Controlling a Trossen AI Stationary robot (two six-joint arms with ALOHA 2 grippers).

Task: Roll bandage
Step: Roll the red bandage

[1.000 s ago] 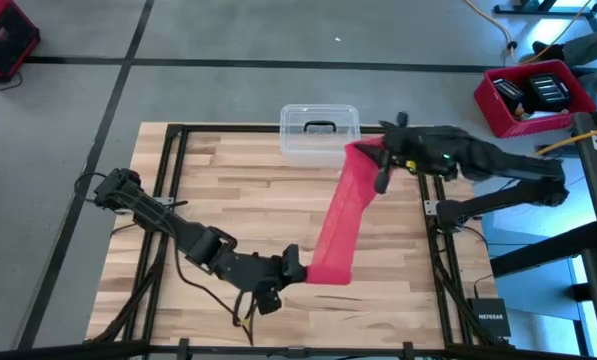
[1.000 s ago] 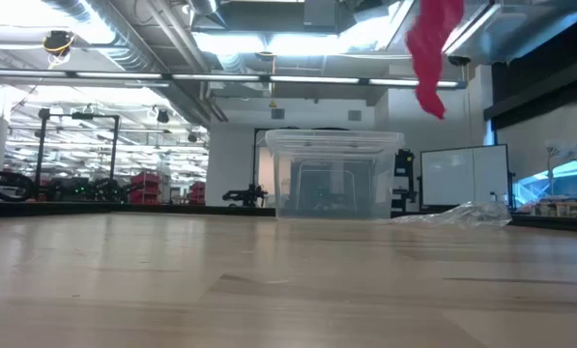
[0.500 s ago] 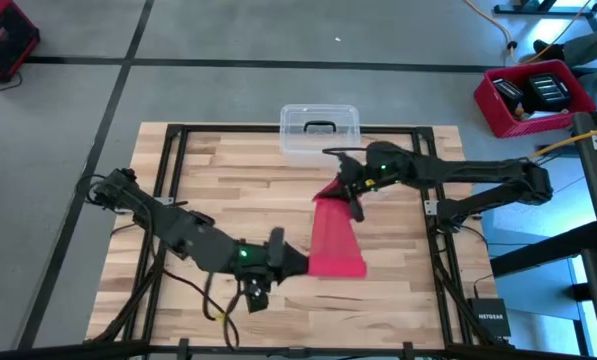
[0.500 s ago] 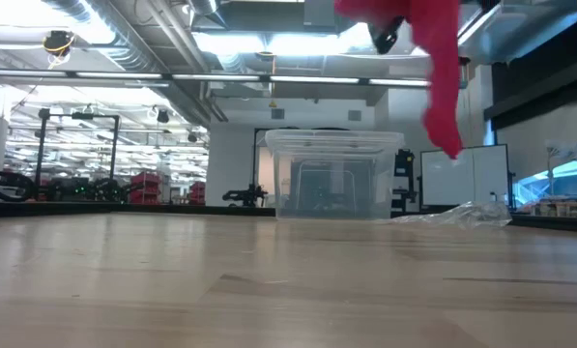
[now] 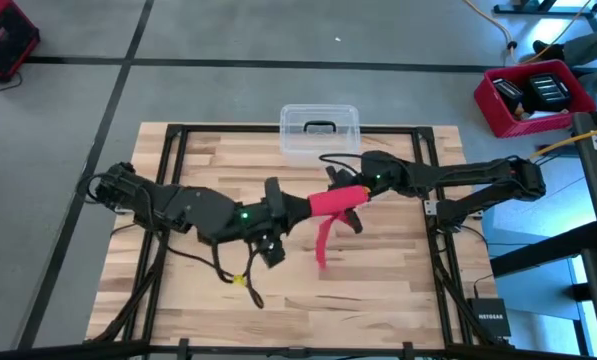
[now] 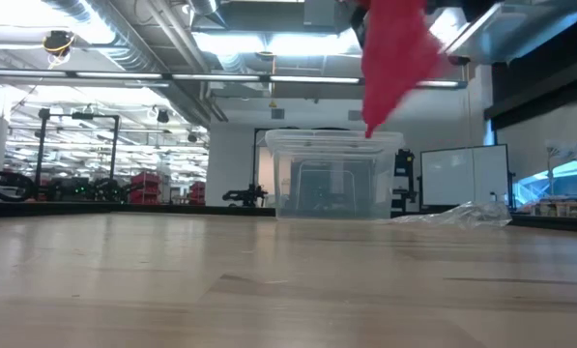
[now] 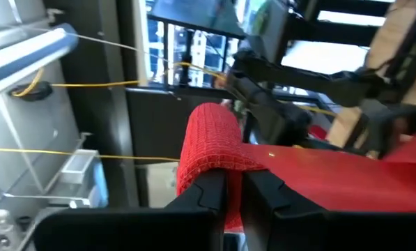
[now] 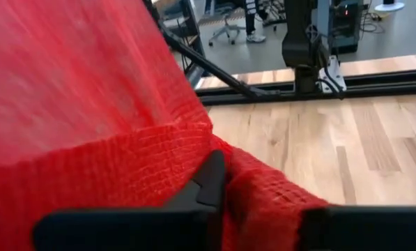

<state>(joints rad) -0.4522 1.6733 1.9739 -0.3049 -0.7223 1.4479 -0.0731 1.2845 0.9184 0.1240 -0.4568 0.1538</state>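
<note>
The bandage (image 5: 330,201) is a bright red mesh fabric strip, held in the air over the table's middle between my two grippers. A narrow part (image 5: 323,243) hangs down from it, and in the low view its tip (image 6: 370,128) ends well above the wood. My left gripper (image 5: 300,208) comes from the left and is shut on the bandage's left end. My right gripper (image 5: 351,197) comes from the right and is closed on the right end, where red cloth (image 8: 89,104) fills its wrist view and covers one fingertip. My left gripper pinches a folded-over bulge of the bandage (image 7: 211,150) between its two fingers (image 7: 209,199), coming in level from the table's left. The cloth is lifted clear and runs on toward the other arm. My right gripper has the bandage's right end (image 8: 260,199) between its fingers, coming level from the table's right. Cloth drapes over the tip of one finger and the other shows, so the layers cannot be told. The strip is clear of the table.
A clear plastic box (image 5: 319,131) with a dark handle stands at the table's far edge, behind the grippers. A crinkled clear wrapper (image 6: 462,215) lies near it to the right. A yellow tie is on the left arm's hanging cable.
My left gripper has risen and gone toward the far edge, still shut on its end. My right gripper has come down, toward the near left. The bandage, long and slanting before, is now short between the grippers, with a part hanging below.
</note>
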